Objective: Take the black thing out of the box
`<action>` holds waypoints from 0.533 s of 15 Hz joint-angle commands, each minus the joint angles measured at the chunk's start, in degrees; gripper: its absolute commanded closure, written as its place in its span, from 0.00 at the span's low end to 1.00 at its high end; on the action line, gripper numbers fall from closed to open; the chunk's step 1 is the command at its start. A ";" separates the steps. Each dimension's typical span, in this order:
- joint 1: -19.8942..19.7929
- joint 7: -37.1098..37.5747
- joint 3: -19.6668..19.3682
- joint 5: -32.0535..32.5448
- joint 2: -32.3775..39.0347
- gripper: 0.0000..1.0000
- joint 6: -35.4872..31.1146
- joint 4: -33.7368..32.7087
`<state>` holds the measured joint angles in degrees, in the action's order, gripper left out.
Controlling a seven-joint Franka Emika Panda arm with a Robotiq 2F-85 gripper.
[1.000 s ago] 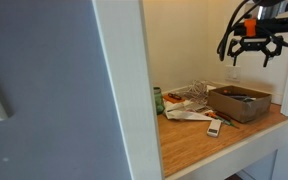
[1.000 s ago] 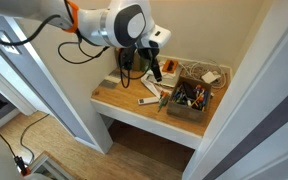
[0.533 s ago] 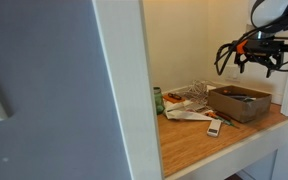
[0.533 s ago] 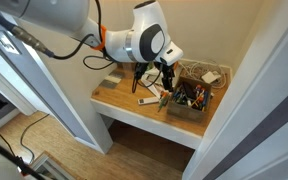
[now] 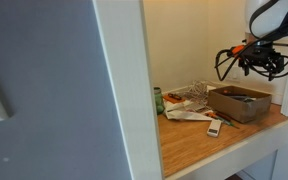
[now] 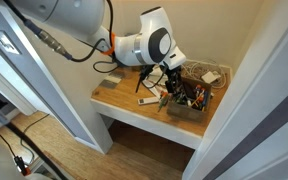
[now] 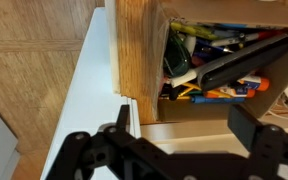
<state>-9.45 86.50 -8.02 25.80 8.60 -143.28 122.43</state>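
Your Robotiq gripper [image 5: 251,68] hangs spread wide and empty above the low brown cardboard box [image 5: 236,106] on the pale wooden shelf [image 5: 199,138]; this looks like the approach step, with no grasp yet made. In the wrist view its fingers [image 7: 121,122] are still well higher than the box's near wall, while the black thing [image 7: 234,62], a dark piece lying among coloured pens [image 7: 219,93], sits inside, untouched. Next you would likely need to shift further over the interior, centre the jaws on it, then descend clear of the wall.
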 commanded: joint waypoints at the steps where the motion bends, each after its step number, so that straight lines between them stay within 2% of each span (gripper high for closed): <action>1: 2.03 0.83 -1.91 -0.17 1.29 0.00 2.82 -1.88; 4: 2.72 0.50 -2.28 -0.91 3.81 0.00 7.08 -4.70; 8: 3.54 0.56 -2.54 -2.22 7.95 0.00 9.01 -8.53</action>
<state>-7.43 86.45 -9.52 25.23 12.54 -136.30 118.34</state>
